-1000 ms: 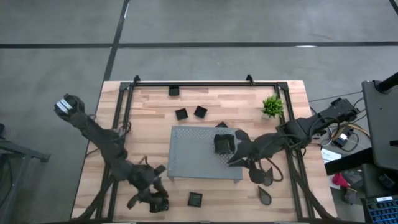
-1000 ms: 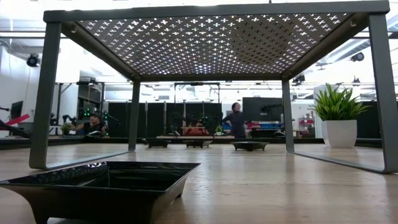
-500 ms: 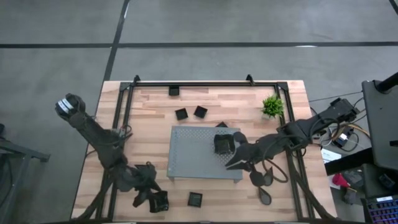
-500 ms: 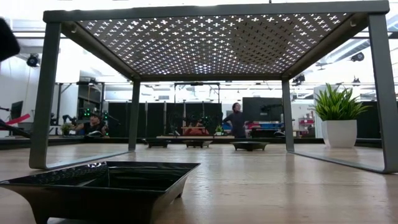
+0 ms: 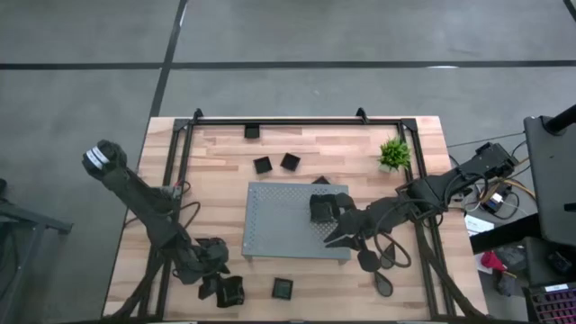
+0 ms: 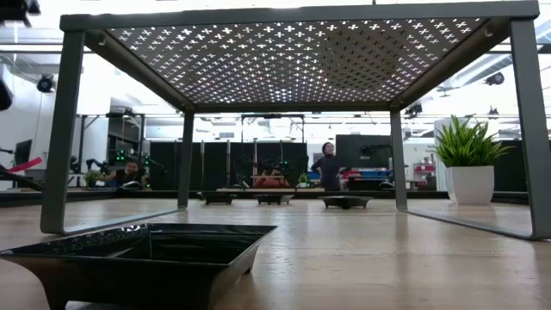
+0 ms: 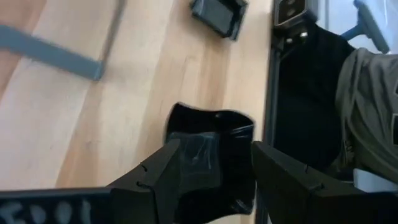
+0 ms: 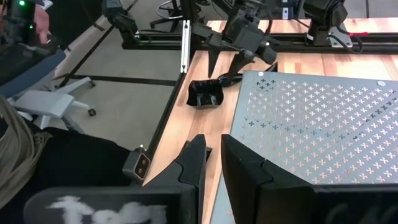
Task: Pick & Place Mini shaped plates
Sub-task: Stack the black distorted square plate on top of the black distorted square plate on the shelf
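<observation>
Left gripper (image 5: 219, 286) hovered low at the table's near-left edge, fingers spread either side of a wavy-edged plate (image 7: 214, 140), apparently not yet pinching it. Right gripper (image 5: 339, 225) sat over the grey board (image 5: 279, 216), fingers nearly pressed together, just beside a square plate (image 5: 321, 209) resting there.

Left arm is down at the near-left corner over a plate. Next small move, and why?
Probably lower a touch and close. In the left wrist view the left gripper has its fingers open, straddling a wavy-edged black plate still flat on the table. The right gripper waits over the grey board.
</observation>
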Tool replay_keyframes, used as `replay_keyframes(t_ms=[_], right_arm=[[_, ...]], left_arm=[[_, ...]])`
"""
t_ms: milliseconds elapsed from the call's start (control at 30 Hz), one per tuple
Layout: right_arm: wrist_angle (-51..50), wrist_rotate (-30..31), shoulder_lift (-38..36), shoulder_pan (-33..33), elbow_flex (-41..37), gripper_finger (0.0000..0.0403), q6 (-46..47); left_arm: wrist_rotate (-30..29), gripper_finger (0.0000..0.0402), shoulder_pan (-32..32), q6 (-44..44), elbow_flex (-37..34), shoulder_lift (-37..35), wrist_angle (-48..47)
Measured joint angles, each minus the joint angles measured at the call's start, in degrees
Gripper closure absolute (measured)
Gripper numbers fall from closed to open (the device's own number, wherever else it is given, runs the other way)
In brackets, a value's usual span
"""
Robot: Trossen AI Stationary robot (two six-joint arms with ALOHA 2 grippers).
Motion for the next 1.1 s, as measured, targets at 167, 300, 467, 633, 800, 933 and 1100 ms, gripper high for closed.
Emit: replay_keyframes(t_ms=[167, 300, 467, 633, 800, 933, 1100], right_arm=[[0.0, 0.0, -0.2, 0.0, 0.0, 0.0353, 0.0], [0.0, 0.0, -0.2, 0.0, 0.0, 0.0353, -0.1], [0.0, 0.0, -0.2, 0.0, 0.0, 0.0353, -0.2], [0.0, 0.1, -0.2, 0.0, 0.0, 0.0353, -0.2], [0.3, 0.1, -0.2, 0.0, 0.0, 0.0353, -0.2], [0.7, 0.1, -0.2, 0.0, 0.0, 0.0353, 0.0], [1.5, 0.1, -0.2, 0.0, 0.0, 0.0353, 0.0]], left_arm=[[-0.1, 0.0211, 0.0, 1.9, 6.0, 4.7, -8.6], [0.0, 0.0211, -0.2, 1.7, 11.0, 9.2, -18.9], [-0.2, 0.0211, -0.1, 2.2, 15.1, 13.1, -22.5], [0.0, 0.0211, -0.1, 1.9, 16.0, 16.2, -22.7], [1.2, 0.0212, 0.0, 1.5, 15.8, 18.0, -22.8], [1.3, 0.0227, 0.2, 0.7, 15.8, 18.6, -22.7], [1.5, 0.0285, 0.1, 0.2, 15.8, 18.7, -22.7]])
